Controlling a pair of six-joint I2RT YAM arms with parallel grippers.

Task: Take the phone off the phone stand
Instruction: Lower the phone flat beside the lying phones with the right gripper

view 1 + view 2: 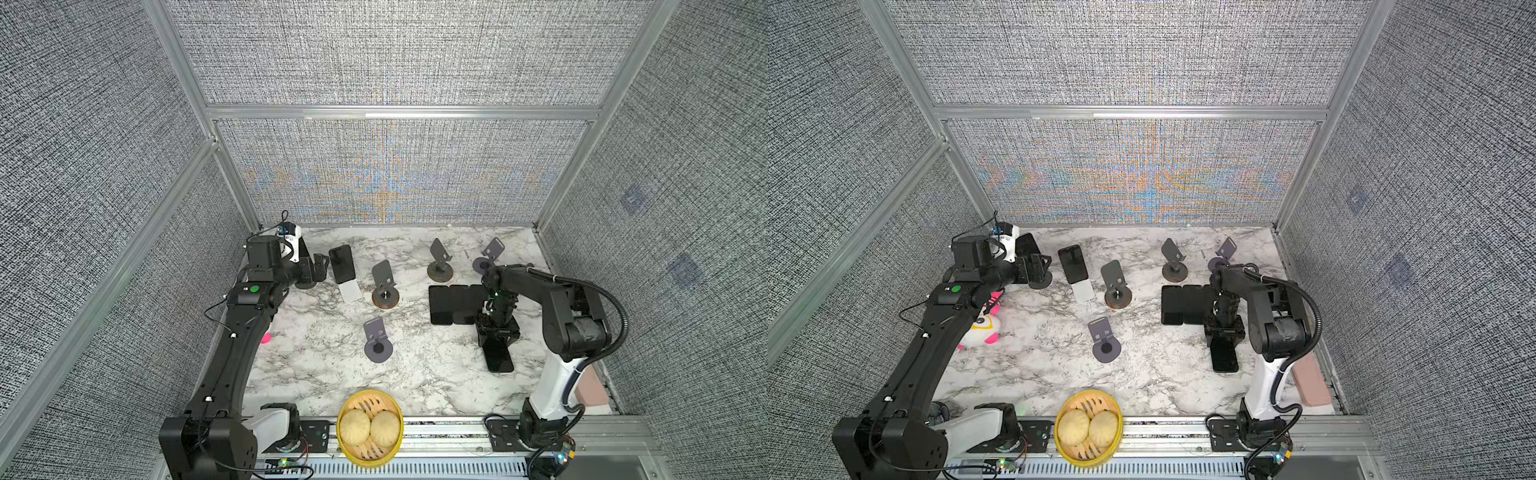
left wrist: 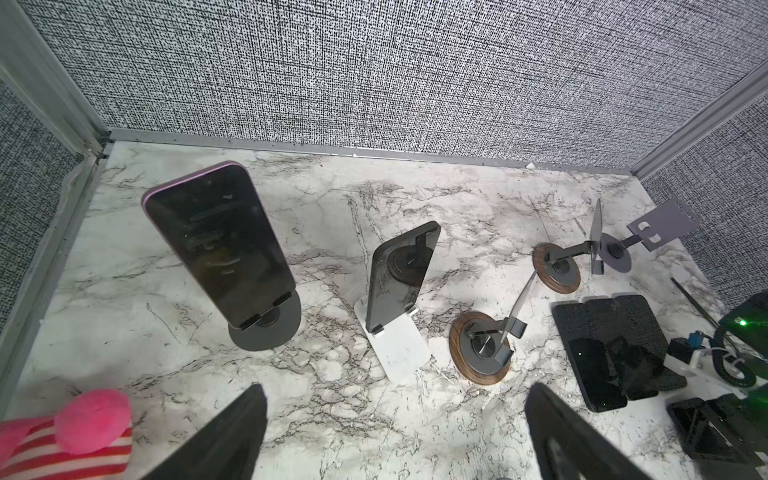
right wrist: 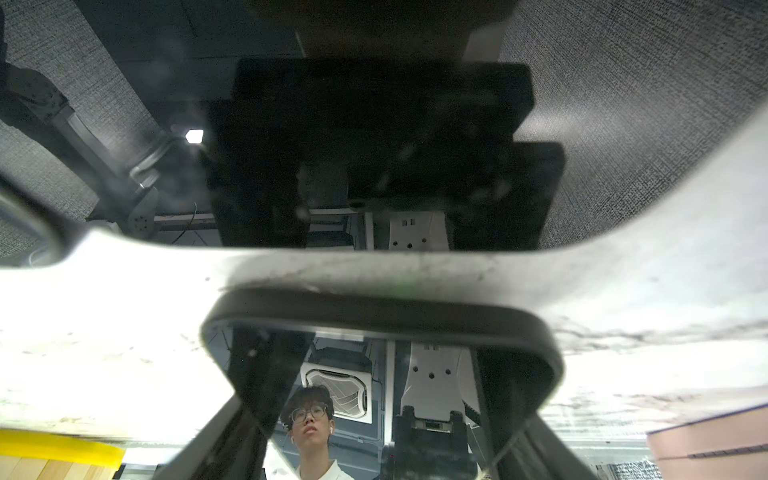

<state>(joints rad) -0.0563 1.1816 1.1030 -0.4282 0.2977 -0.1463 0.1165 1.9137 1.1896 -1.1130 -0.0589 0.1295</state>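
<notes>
Right of the tabletop's (image 1: 415,382) centre my right tool (image 1: 497,338) clamps the face-up phone (image 1: 499,360), lengthwise front-to-back; left tool (image 1: 319,268) agape; steamer (image 1: 340,417) holds buns (image 1: 355,428).

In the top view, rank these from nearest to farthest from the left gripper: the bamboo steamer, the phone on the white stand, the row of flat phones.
1. Phone on the white stand, just beside the left gripper, rear left.
2. Row of flat phones, right of centre.
3. Bamboo steamer, front edge.
</notes>
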